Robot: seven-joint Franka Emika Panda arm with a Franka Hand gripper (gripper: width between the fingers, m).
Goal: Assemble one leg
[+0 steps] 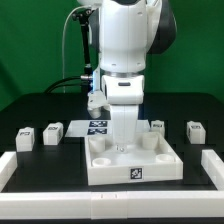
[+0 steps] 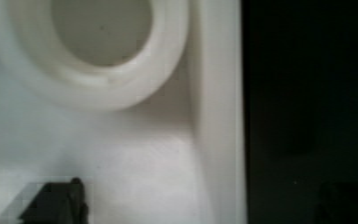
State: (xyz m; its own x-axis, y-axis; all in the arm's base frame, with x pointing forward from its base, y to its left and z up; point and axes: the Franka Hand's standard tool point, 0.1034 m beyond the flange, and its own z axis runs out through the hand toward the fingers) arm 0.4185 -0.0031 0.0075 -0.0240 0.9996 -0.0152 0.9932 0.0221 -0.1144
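The white square tabletop (image 1: 150, 165) lies at the front centre with round sockets in its corners and a tag on its front wall. My gripper (image 1: 122, 143) hangs straight down over its far part. In the wrist view my gripper (image 2: 202, 205) is open. One dark fingertip (image 2: 55, 203) is over the white tabletop (image 2: 123, 150) near a round socket (image 2: 87, 40). The other fingertip is barely visible over the black table, so the jaws straddle the tabletop's edge wall and hold nothing. Small white tagged legs lie on the table: two at the exterior view's left (image 1: 25, 138) (image 1: 52, 130) and two at its right (image 1: 157, 126) (image 1: 195, 130).
The marker board (image 1: 97, 127) lies flat behind the tabletop, left of the gripper. White border rails stand at the exterior view's left (image 1: 8, 170), right (image 1: 212, 165) and along the front (image 1: 110, 205). The table is black.
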